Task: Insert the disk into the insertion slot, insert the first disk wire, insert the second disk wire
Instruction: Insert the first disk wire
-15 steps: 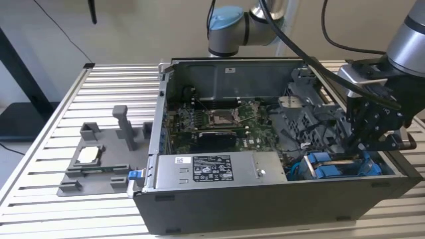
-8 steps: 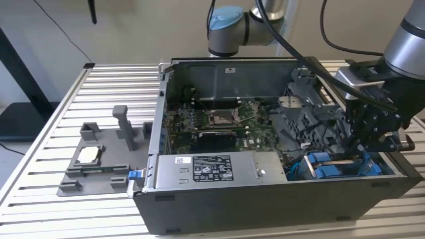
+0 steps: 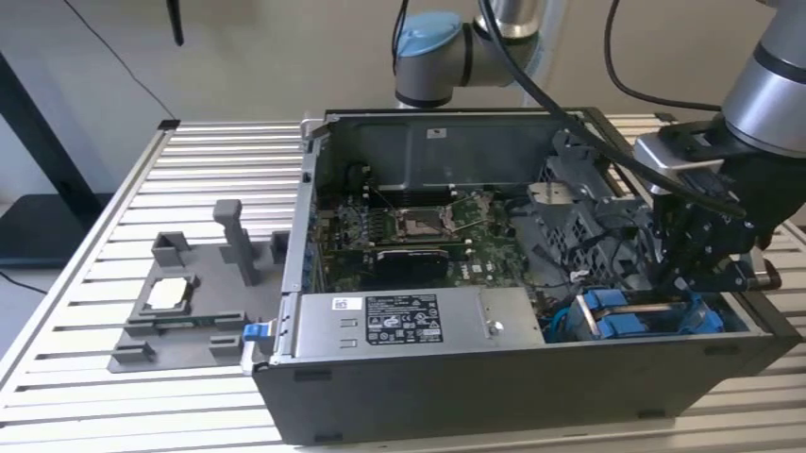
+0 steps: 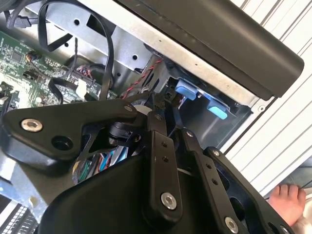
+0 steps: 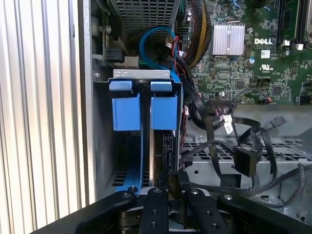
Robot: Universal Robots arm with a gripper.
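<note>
Silver arm (image 3: 775, 85) with a light-blue joint cap (image 3: 428, 38), black cables (image 3: 535, 90), and a black gripper (image 3: 690, 283) studded with silver screws (image 4: 168, 200).

exterior view: off-arm, high, angled down into open computer case (image 3: 504, 396), mid range | first wrist view: close, looking past gripper (image 5: 173, 178) into insertion slot (image 5: 141, 74) | second wrist view: close, over gripper linkage, tilted | shared by all: blue carriers (image 5: 127, 112), motherboard (image 5: 253, 73)
</note>
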